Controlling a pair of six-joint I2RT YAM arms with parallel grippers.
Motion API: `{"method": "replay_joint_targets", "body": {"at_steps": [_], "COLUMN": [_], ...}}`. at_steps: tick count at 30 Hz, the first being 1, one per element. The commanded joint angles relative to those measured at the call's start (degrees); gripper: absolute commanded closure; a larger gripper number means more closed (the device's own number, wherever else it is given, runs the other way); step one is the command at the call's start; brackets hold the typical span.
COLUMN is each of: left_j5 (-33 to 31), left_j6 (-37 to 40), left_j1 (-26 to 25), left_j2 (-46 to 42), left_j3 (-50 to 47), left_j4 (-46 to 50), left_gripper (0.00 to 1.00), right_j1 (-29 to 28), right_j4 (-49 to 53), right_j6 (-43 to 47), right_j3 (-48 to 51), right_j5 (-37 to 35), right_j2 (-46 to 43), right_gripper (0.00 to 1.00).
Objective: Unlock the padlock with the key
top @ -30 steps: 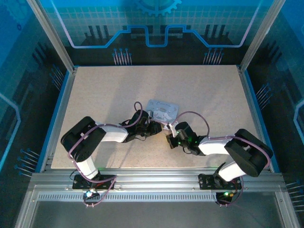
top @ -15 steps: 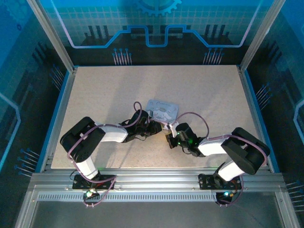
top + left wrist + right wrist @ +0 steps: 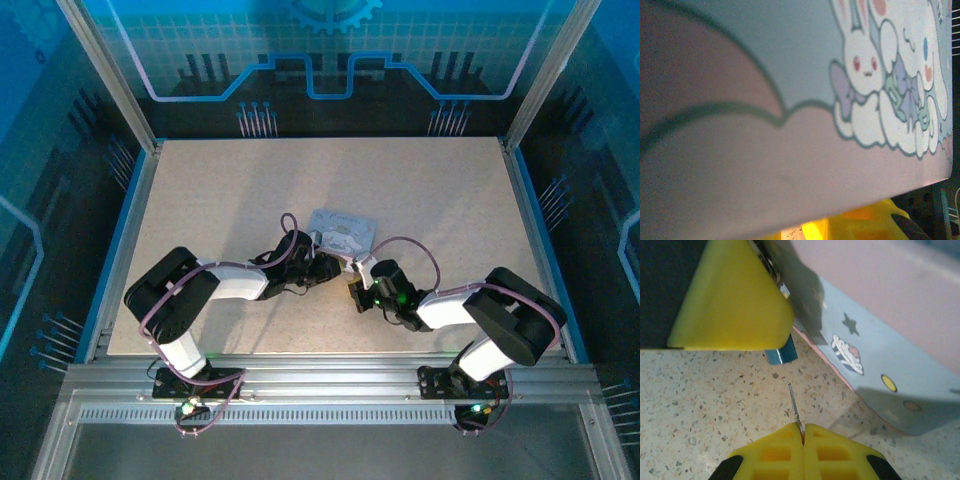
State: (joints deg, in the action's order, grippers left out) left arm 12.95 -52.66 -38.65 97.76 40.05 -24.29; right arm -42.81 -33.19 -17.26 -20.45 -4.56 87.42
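Observation:
The padlock (image 3: 781, 355) is a tiny blue block poking out under the yellow finger (image 3: 735, 305) of my left gripper (image 3: 338, 263), which holds it against the tin box's corner. My right gripper (image 3: 803, 436) is shut on the key (image 3: 794, 404), a thin grey blade pointing up at the padlock, its tip a short gap below it. In the top view, my right gripper (image 3: 357, 293) sits just in front of the left one. The left wrist view has the tin's rabbit-printed lid very close, with a yellow finger (image 3: 865, 222) below it.
The pastel blue cartoon-printed tin box (image 3: 343, 232) lies mid-table right behind both grippers, and its side (image 3: 880, 355) runs along the right of the key. Speckled tabletop (image 3: 220, 200) spreads all around, ringed by the blue-edged frame (image 3: 128, 210).
The tin box lies as before and the right arm's elbow has shifted a little to the left. Both grippers stay where they were.

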Motion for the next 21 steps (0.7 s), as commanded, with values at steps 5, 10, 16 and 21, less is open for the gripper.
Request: {"method": "replay_joint_targets", "body": {"at_steps": [5,10,16,21], "left_j5": [1.29,1.35,1.42,1.31], "left_j6": [-1.53,-1.51,-1.39,-0.97], "left_j1": [-0.36,-0.3,-0.36,-0.3], "left_j2": [-1.69,-1.65,-1.6,-1.54], "left_j3": [0.11,-0.11,-0.06,0.16], "left_j4": [-2.2,-2.42,-2.42,-2.21], "left_gripper": [0.82,0.82,0.82,0.82], "right_j1": [-0.95,-0.9,-0.67,-0.19], "right_j4": [-3.02,-3.61,-4.6,-6.23], "right_j6": [0.56,0.38,0.21,0.33], "right_j3": [1.54,1.74,1.6,0.86], "right_j5": [-0.36,-0.34,-0.06,0.86], "right_j2": [-1.23,-1.44,-1.42,-0.07], "right_gripper": [0.92,0.92,0.92,0.92]}}
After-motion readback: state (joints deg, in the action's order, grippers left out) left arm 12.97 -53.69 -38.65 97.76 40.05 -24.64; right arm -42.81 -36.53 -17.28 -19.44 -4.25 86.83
